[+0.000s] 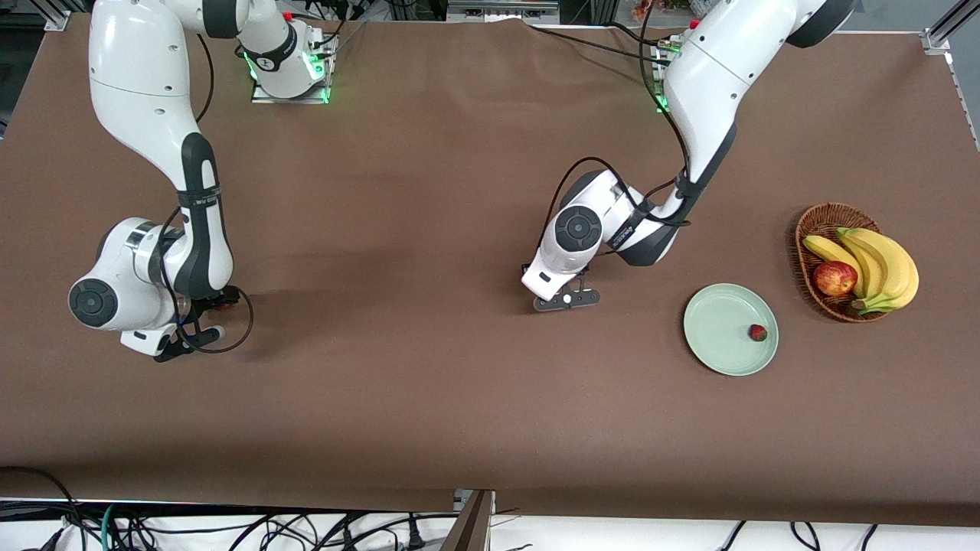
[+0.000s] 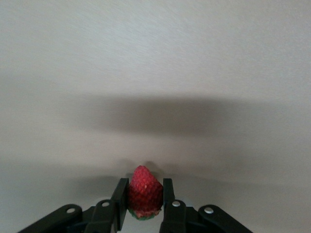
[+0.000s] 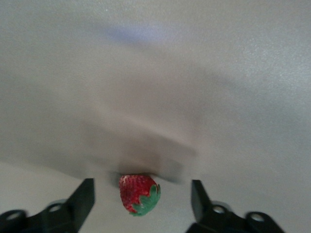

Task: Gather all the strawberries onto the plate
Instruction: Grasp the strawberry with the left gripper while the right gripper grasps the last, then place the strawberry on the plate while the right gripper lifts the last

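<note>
Left gripper: the left gripper [image 2: 145,204] was down at the table [image 1: 429,398] near its middle, fingers clenched on a strawberry [image 2: 145,196], tip outward and green cap back between the fingers.
Right gripper: the right gripper [image 3: 142,196] was low at the right arm's end of the table, fingers apart on either side of a second strawberry [image 3: 139,194], touching neither side; nothing was held.
Plate: the pale green plate [image 1: 716,337] lay toward the left arm's end, with one berry [image 1: 757,332] already on it near the rim facing the basket.
Step in hand: judged as grasping, with two berries not yet delivered.
Doing it well: the left arm should lift straight up before carrying, and release low over the plate's middle so the berry does not roll off. The right fingers should be kept centred on the berry as they come together.
Surroundings: a wicker basket [image 1: 811,229] with bananas [image 1: 880,264] and an apple [image 1: 834,278] stood just beside the plate.
Obstacles: the cloth between the left gripper and plate looked bare; the basket was the only thing to skirt.
</note>
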Tool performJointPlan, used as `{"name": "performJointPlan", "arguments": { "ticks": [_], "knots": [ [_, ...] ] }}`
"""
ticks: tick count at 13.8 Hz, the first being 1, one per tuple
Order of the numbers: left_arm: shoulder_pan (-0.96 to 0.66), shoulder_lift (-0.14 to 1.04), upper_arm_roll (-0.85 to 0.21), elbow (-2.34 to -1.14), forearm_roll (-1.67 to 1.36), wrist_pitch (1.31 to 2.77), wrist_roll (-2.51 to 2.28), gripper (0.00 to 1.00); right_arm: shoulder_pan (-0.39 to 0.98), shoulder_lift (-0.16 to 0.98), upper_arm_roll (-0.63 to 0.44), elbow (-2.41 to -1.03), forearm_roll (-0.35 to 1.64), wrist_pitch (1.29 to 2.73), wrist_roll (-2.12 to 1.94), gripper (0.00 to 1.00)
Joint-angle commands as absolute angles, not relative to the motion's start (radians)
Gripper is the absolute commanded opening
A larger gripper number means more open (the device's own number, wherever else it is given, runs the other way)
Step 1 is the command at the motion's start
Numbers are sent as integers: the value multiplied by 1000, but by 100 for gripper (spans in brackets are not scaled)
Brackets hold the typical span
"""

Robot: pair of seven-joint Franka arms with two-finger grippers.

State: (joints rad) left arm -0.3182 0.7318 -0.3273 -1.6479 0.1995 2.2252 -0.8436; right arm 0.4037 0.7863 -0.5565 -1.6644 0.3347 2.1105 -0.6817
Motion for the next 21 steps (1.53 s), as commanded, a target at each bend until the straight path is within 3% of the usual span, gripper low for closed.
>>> {"name": "performJointPlan", "arguments": {
  "ticks": [1, 5, 7, 11, 16, 17, 18, 19, 21],
  "knots": [
    [-279, 623, -322, -1658, 258, 2105, -844, 3, 405, 738, -548, -1720, 356, 2134, -706, 58],
    [-100, 548, -327, -1657, 259, 1958, -558, 5, 408, 733, -543, -1720, 368, 2114, -703, 18],
    [-14, 548, -327, -1657, 259, 1942, -398, 5, 414, 726, -532, -1715, 400, 2091, -703, 7],
    [133, 589, -325, -1657, 261, 2030, -87, 5, 529, 675, -522, -1698, 411, 2057, -594, 3],
    [225, 679, -322, -1657, 261, 2172, 197, 8, 815, 669, -518, -1619, 413, 2065, -17, 3],
    [242, 686, -322, -1657, 261, 2187, 212, 17, 872, 684, -517, -1583, 414, 2071, 132, 3],
    [248, 690, -322, -1657, 261, 2190, 218, 52, 917, 716, -511, -1531, 413, 2072, 267, 3],
    [256, 692, -321, -1657, 258, 2191, 216, 100, 940, 744, -476, -1478, 413, 2072, 379, 3],
    [285, 681, -322, -1655, 247, 2189, 215, 100, 942, 785, -367, -1401, 413, 2138, 577, 3]
  ]
}}
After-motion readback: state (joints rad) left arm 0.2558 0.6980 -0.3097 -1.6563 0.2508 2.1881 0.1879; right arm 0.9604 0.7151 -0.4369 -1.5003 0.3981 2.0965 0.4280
